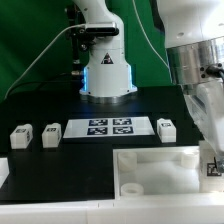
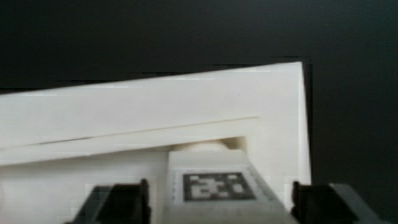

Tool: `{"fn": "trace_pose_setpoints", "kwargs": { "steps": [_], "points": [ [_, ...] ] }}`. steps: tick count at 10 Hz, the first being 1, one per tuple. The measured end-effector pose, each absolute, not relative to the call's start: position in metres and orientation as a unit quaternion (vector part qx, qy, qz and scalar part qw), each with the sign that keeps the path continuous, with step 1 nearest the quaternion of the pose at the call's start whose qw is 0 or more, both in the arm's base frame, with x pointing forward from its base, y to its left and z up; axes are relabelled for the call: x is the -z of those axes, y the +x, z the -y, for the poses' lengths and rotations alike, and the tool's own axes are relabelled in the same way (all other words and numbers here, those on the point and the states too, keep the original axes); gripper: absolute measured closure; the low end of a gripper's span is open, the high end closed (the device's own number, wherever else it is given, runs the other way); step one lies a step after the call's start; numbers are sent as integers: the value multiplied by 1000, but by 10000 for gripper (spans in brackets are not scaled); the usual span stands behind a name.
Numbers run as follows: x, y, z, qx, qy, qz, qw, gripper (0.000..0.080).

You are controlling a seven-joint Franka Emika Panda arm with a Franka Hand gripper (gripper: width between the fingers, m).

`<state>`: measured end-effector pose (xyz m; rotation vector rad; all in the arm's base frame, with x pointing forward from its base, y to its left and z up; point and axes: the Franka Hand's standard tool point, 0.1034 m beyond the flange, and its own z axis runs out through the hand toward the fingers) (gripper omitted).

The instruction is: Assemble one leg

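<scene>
My gripper [image 1: 212,160] hangs at the exterior view's right, over the near right corner of the large white tray-like piece [image 1: 160,172]. In the wrist view a white leg [image 2: 217,183] with a square tag stands between my two dark fingers [image 2: 118,205], which stand clear of its sides. My gripper [image 2: 221,208] is opening around this leg, and the leg rests against the tray piece's corner [image 2: 125,120]. Three more legs lie loose on the black table: two at the left [image 1: 21,137] [image 1: 52,135], one [image 1: 166,127] right of the marker board.
The marker board [image 1: 108,127] lies flat in the middle of the table. The arm's white base [image 1: 105,60] stands behind it. A white part's edge [image 1: 3,172] shows at the left border.
</scene>
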<state>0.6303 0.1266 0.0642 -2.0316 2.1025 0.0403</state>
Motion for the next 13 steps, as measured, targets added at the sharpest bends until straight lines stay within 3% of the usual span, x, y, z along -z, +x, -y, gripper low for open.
{"fn": "trace_pose_setpoints", "kwargs": {
  "steps": [1,4,7,9,12,13],
  "points": [
    [-62,629,-127,-7,-737,-667,105,176],
    [-62,629,-125,20,-864,-495,94,151],
    [-62,629,-122,36,-934,-345,83,151],
    [-69,635,-122,47,-977,-204,49,151],
    [-69,635,-121,49,-984,-165,44,151],
    [-69,635,-121,49,-983,-169,44,261]
  ]
}}
